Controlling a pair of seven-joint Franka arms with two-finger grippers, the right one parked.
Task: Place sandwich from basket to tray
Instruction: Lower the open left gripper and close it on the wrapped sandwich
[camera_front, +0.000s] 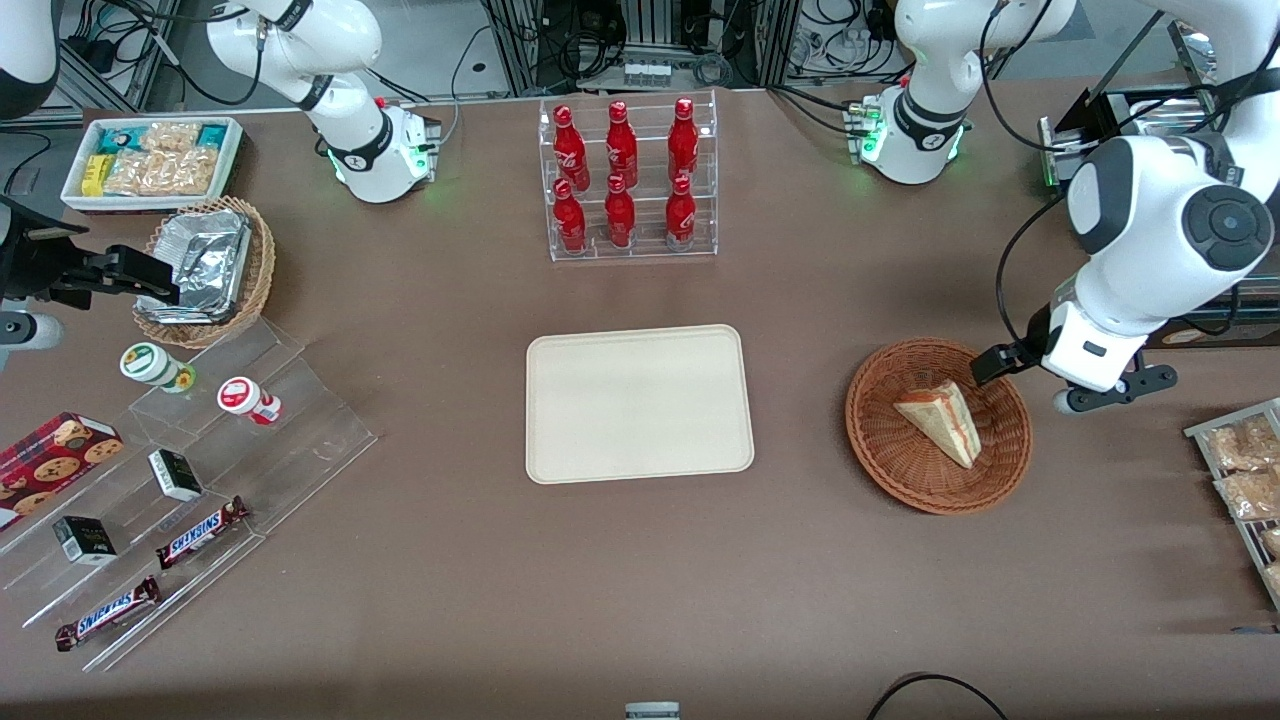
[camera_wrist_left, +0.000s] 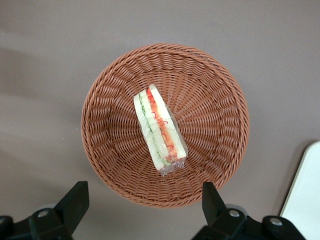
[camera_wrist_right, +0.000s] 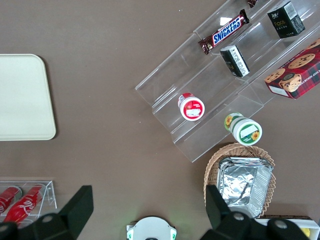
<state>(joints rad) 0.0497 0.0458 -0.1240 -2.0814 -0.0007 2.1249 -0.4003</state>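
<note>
The sandwich (camera_front: 940, 420) (camera_wrist_left: 159, 131) is a pale wedge with red and green layers on its edge, lying in the middle of the round reddish-brown wicker basket (camera_front: 880, 450) (camera_wrist_left: 115, 90). My left gripper (camera_front: 1000, 365) (camera_wrist_left: 142, 200) hangs open above the basket's rim, on the side farther from the front camera. Nothing is between its fingers, and it is well above the sandwich. The beige tray (camera_front: 640, 403) (camera_wrist_left: 307, 195) (camera_wrist_right: 22, 97) lies flat at the table's middle, beside the basket, with nothing on it.
A clear rack of red bottles (camera_front: 632, 180) stands farther back than the tray. Toward the parked arm's end are a stepped acrylic shelf with snacks (camera_front: 200, 470), a tan basket with foil (camera_front: 205, 265) and a white snack box (camera_front: 150, 160). A rack of packets (camera_front: 1245, 470) sits at the working arm's end.
</note>
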